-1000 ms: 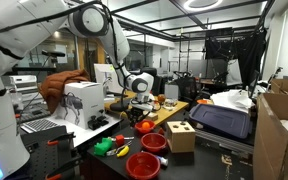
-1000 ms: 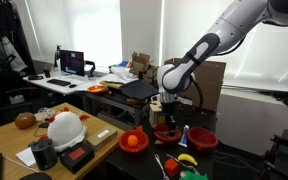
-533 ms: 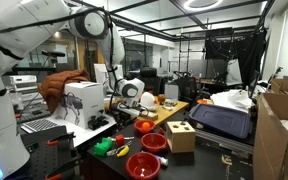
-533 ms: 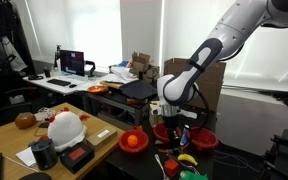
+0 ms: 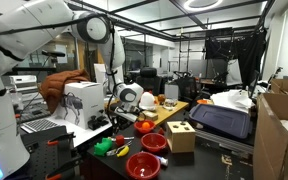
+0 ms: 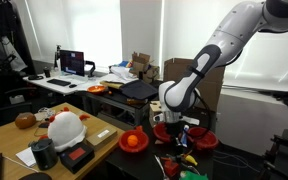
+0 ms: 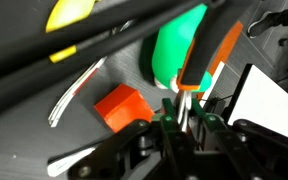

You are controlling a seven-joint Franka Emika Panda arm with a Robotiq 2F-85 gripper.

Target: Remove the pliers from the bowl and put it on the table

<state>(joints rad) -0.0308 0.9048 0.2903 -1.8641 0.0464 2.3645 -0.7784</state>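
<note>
In a cluttered lab, the pliers (image 7: 212, 52) are being held clamped by the gripper (image 7: 184, 113) above the black table (image 7: 24, 140).

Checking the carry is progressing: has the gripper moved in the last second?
Yes. In an exterior view the gripper has shifted left and lower, away from the light wooden box.

In an exterior view the camera stands close beside the robot's base and looks along the table (image 5: 92, 134), with the arm (image 5: 94, 25) reaching in from 10 o'clock. In an exterior view placed farther off, it faces the windows across desks, and the arm (image 6: 234, 35) enters from 1 o'clock. Both share the arm, the gripper (image 5: 123, 112) (image 6: 176, 136) and the table (image 6: 142, 160) end. The wrist view hangs very near the tabletop, with the gripper (image 7: 184, 102) at 6 o'clock.
</note>
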